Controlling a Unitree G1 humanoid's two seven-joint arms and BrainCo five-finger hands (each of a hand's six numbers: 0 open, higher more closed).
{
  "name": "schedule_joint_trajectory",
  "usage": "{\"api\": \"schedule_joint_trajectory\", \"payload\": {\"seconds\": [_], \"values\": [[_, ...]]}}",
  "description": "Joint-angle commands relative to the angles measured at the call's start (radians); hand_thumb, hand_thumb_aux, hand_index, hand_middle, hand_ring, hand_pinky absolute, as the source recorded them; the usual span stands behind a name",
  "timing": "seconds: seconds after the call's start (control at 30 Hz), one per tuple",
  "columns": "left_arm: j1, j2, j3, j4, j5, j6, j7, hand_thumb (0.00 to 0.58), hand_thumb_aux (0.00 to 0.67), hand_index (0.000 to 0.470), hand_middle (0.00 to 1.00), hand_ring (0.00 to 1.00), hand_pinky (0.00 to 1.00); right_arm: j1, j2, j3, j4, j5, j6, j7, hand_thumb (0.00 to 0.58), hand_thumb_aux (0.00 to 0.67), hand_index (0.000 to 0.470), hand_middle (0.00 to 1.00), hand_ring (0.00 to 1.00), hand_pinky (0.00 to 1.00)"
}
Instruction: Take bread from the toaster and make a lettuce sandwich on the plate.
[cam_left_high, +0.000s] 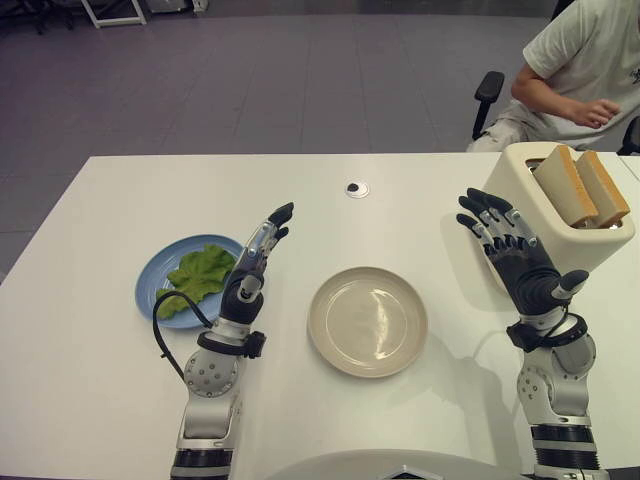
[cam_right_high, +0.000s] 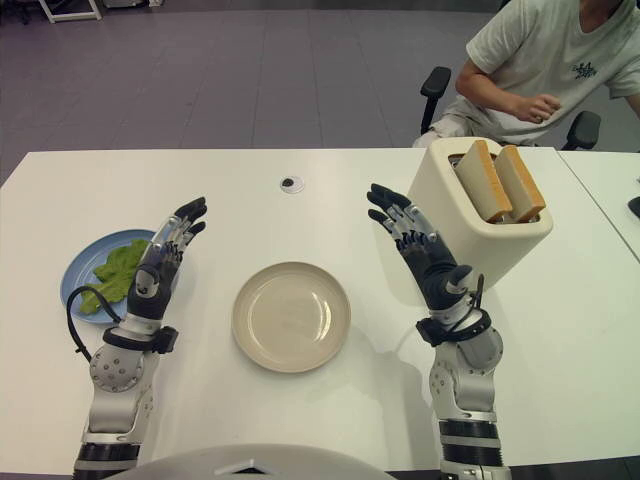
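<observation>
**Table** (cam_right_high: 230, 210): one, white; it carries everything listed.

**Toaster** (cam_left_high: 600, 250): one, cream, boxy. It stands near the far right corner of the table, slots upward.

**Bread slices** (cam_right_high: 484, 182): two, side by side in the toaster's slots. Both tops stick up above the casing and lean slightly. Neither hand touches them.

**Cream plate** (cam_right_high: 291, 316): one, round. It lies in the middle of the table's width, nearer the front edge than the far edge, between the two hands.

**Blue plate** (cam_right_high: 83, 263): one, round, by the left edge and well apart from the cream plate.

**Lettuce** (cam_right_high: 118, 270): one green leaf, lying on the blue plate.

**Round marker** (cam_right_high: 291, 184): one, small, black and white, towards the far edge at mid-width.

**Left hand** (cam_right_high: 160, 262): fingers stretched out and loose, holding nothing. It is raised at the blue plate's right rim, fingertips pointing to the far edge.

**Right hand** (cam_right_high: 425, 255): fingers spread, holding nothing. It is just beside the toaster's left wall, above the level of the slices. It does not touch the casing.
</observation>
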Motion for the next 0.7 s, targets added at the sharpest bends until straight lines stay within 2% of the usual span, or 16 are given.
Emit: {"api": "schedule_joint_trajectory", "payload": {"seconds": [0.03, 0.3, 0.43, 0.5, 0.6, 0.7], "values": [[-0.005, 0.010, -0.007, 0.003, 0.012, 0.012, -0.006, 0.000, 0.000, 0.000, 0.00, 0.00, 0.00, -0.002, -0.004, -0.001, -0.003, -0.013, -0.002, 0.004, 0.000, 0.000, 0.000, 0.00, 0.00, 0.00], [-0.005, 0.016, -0.006, -0.001, 0.016, 0.016, -0.009, 0.000, 0.000, 0.000, 0.00, 0.00, 0.00, 0.003, -0.003, 0.004, 0.001, -0.020, -0.007, 0.004, 0.000, 0.000, 0.000, 0.00, 0.00, 0.00], [-0.004, 0.020, -0.015, -0.004, 0.025, 0.024, -0.016, 0.000, 0.000, 0.000, 0.00, 0.00, 0.00, -0.003, -0.025, -0.021, -0.014, -0.087, -0.016, -0.029, 0.000, 0.000, 0.000, 0.00, 0.00, 0.00], [-0.007, 0.018, -0.013, -0.001, 0.027, 0.025, -0.015, 0.000, 0.000, 0.000, 0.00, 0.00, 0.00, 0.002, -0.071, -0.073, -0.106, -0.155, -0.005, -0.070, 0.000, 0.000, 0.000, 0.00, 0.00, 0.00], [-0.008, 0.018, -0.010, 0.003, 0.027, 0.024, -0.013, 0.000, 0.000, 0.000, 0.00, 0.00, 0.00, 0.009, -0.156, -0.231, -0.275, -0.191, 0.033, -0.141, 0.000, 0.000, 0.000, 0.00, 0.00, 0.00], [-0.008, 0.013, -0.013, 0.008, 0.032, 0.021, -0.010, 0.000, 0.000, 0.000, 0.00, 0.00, 0.00, -0.024, -0.240, -0.419, -0.293, -0.255, 0.107, -0.248, 0.000, 0.000, 0.000, 0.00, 0.00, 0.00]]}}
